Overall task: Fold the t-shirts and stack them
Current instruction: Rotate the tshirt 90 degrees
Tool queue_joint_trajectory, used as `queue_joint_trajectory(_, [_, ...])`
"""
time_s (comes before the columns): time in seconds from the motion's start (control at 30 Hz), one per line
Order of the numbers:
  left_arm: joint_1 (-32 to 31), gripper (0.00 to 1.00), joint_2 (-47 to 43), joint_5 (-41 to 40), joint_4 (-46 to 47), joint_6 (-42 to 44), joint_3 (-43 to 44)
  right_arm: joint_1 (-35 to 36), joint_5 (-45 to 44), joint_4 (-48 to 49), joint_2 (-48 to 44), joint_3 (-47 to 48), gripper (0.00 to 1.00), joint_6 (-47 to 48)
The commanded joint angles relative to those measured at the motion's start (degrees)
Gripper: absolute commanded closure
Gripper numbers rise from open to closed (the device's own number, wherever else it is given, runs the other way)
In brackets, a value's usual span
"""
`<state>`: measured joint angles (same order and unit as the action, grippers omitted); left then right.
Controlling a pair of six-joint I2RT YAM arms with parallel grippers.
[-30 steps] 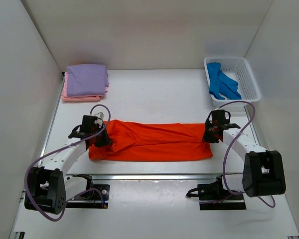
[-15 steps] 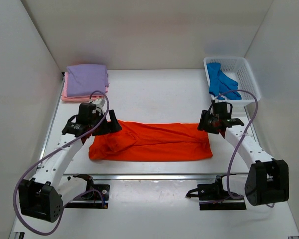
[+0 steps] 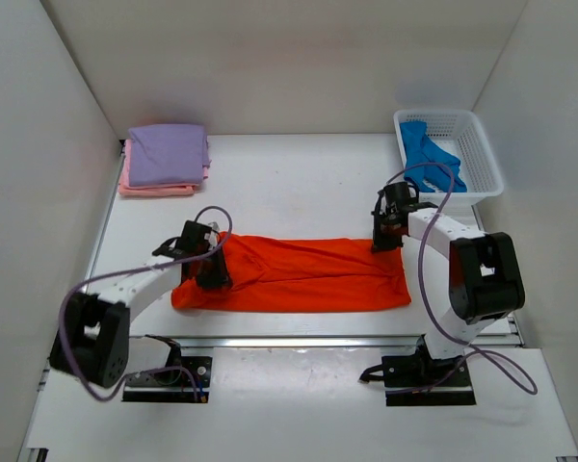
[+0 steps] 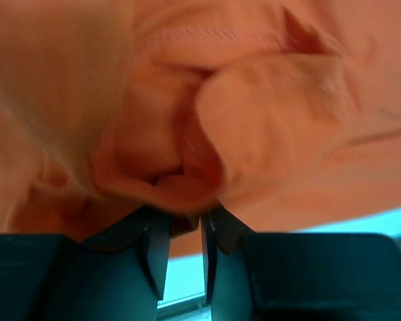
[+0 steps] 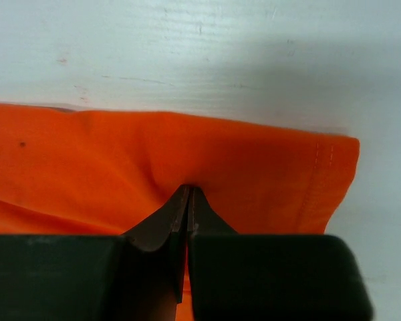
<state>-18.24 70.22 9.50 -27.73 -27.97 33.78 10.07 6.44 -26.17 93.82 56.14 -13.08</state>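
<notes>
One orange-red t-shirt (image 3: 308, 274) is laid as a band on the table (image 3: 289, 188). Its left end is between the closing jaws of the left gripper (image 4: 184, 224), and its far right edge is pinched in the closed jaws of the right gripper (image 5: 188, 197). One lavender t-shirt (image 3: 167, 154) is stacked on one pink t-shirt (image 3: 135, 187). One blue t-shirt (image 3: 426, 159) is held in one mesh basket (image 3: 482, 154).

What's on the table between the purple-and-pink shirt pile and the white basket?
Nothing. The top view shows only bare white table between the folded pile and the basket.
</notes>
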Motion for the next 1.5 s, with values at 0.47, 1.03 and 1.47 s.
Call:
queue_joint_trajectory(0.47, [-1.4, 0.67, 57.9, 2.3, -5.5, 7.5, 69.0, 20.1, 0.1, 11.3, -16.1, -27.9, 1.0, -35.7])
queue_joint_trajectory(1.03, [-0.8, 0.66, 84.6, 7.0, -17.4, 4.8, 111.6, 39.3, -8.1, 40.0, -8.1, -28.4, 1.0, -48.0])
queue_joint_trajectory(1.47, [2.5, 0.31, 57.9, 16.3, -13.0, 2.6, 97.0, 38.5, 0.3, 36.4, -20.4, -22.3, 0.85, -31.8])
